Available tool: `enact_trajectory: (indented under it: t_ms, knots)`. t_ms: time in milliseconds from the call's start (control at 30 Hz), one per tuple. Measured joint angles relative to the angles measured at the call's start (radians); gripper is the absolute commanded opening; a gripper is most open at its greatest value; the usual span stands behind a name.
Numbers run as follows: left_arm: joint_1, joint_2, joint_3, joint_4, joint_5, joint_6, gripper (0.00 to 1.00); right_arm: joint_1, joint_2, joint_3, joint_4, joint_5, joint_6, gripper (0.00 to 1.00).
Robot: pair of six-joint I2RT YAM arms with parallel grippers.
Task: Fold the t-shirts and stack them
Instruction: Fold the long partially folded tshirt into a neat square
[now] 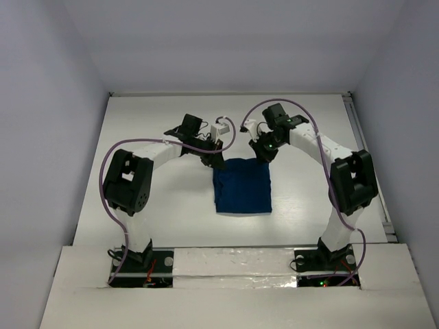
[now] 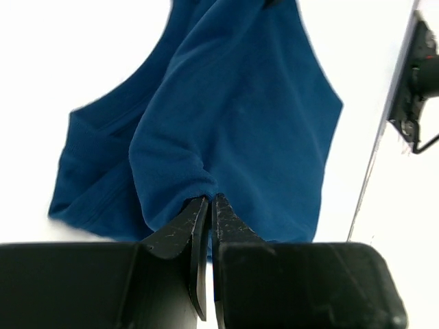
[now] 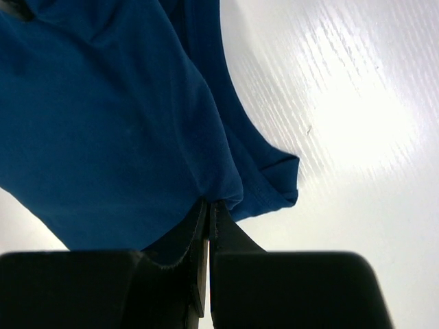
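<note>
A dark navy blue t-shirt lies folded into a rectangle on the white table, its print hidden. My left gripper is at the shirt's far left corner, shut on a pinch of the cloth. My right gripper is at the far right corner, shut on the cloth too. In both wrist views the jaws stand pressed together with blue fabric bunched between the tips. A hemmed edge of the shirt hangs beside the right gripper's tips.
The white table extends left, right and behind the shirt. A metal rail runs along the right edge. Purple cables loop from both arms. Grey walls enclose the table on three sides.
</note>
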Motion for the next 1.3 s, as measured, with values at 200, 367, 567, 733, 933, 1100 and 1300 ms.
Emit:
enact_trajectory:
  t_ms: [200, 367, 567, 733, 933, 1100, 1300]
  knots:
    - [-0.004, 0.0, 0.031, -0.003, 0.045, 0.013, 0.0, 0.0, -0.018, -0.023, -0.003, 0.021, 0.0, 0.0]
    - [-0.005, 0.0, 0.049, -0.011, 0.073, 0.027, 0.0, 0.0, -0.041, -0.045, -0.002, 0.034, 0.0, 0.0]
    - [-0.004, 0.0, 0.057, -0.023, 0.107, 0.052, 0.0, 0.0, -0.092, -0.068, -0.002, 0.047, 0.0, 0.0]
    - [-0.005, 0.0, 0.067, -0.038, 0.142, 0.075, 0.0, 0.0, -0.12, -0.091, -0.004, 0.056, 0.0, 0.0]
    - [-0.005, 0.016, 0.092, -0.06, 0.158, 0.097, 0.0, 0.0, -0.132, -0.108, -0.005, 0.072, 0.001, 0.0]
    - [-0.004, 0.086, 0.133, -0.06, 0.136, 0.105, 0.0, 0.0, -0.117, -0.107, -0.002, 0.082, 0.005, 0.0]
    - [-0.004, 0.165, 0.134, -0.026, 0.039, 0.09, 0.0, 0.0, -0.004, -0.069, 0.01, 0.1, 0.028, 0.0]
